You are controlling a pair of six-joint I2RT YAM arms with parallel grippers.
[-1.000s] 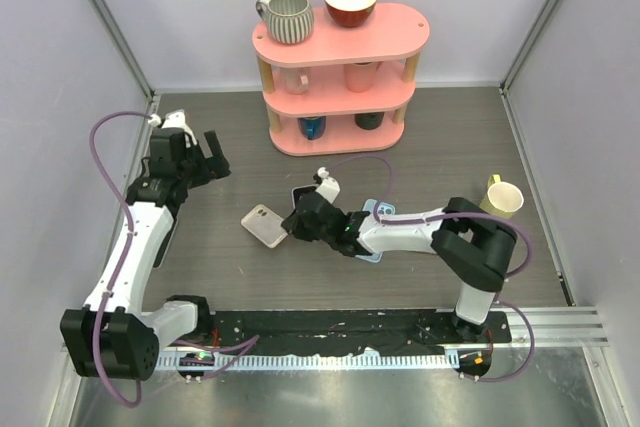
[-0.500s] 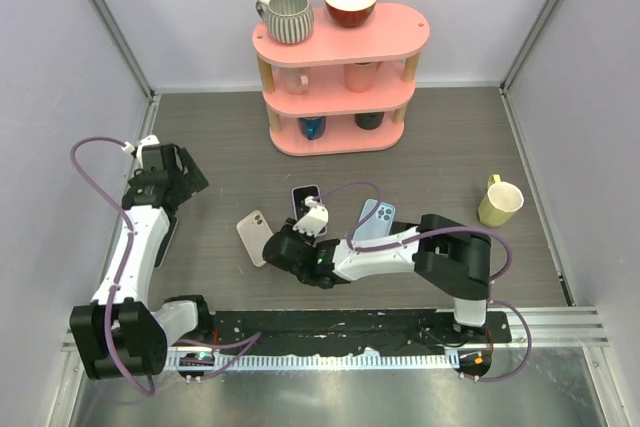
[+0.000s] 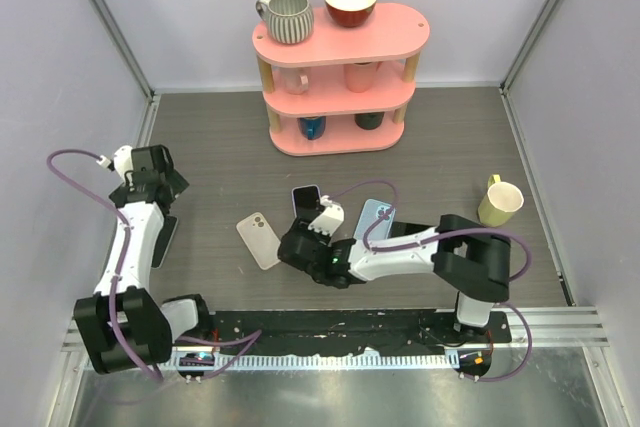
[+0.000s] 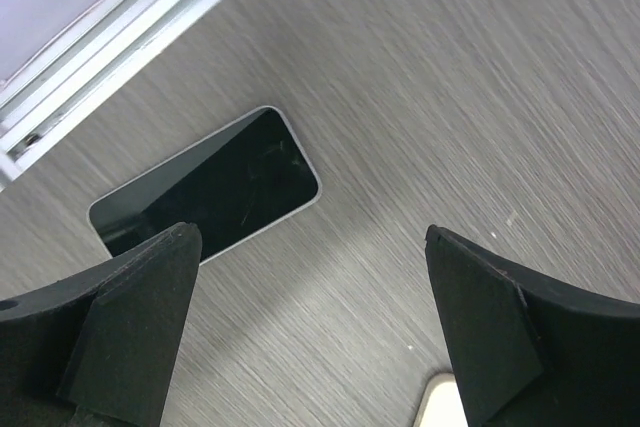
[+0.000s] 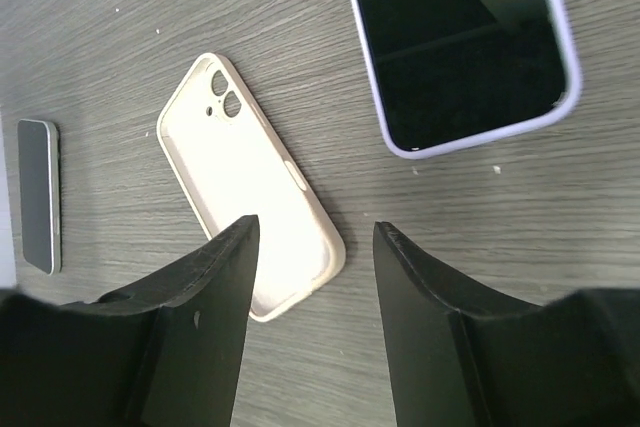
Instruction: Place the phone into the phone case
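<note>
One pink three-tier shelf (image 3: 340, 37) is counted. On its top, one ribbed grey mug (image 3: 288, 17) and one red bowl (image 3: 351, 0) are counted. Two cups are counted on its middle tier, a pale cup (image 3: 295, 80) and a pink cup (image 3: 362, 75). Two more are counted on its lowest tier, a blue cup (image 3: 312, 128) and a black cup (image 3: 368, 120). In front of the shelf are counted one cream phone case (image 3: 260, 240), three screen-up phones, a lavender-edged phone (image 3: 302, 194) and two dark phones (image 4: 205, 192), and one light blue phone or case (image 3: 377, 217). To the shelf's right, one yellow mug (image 3: 500, 201) is counted.

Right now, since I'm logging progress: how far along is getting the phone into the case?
Nothing is done yet: the cream case lies empty on the table, the black phone flat and apart from it. In hand: the left gripper hovers open above that phone, the right gripper open over the case. Left: grasp the phone, carry it over, press it in.
</note>
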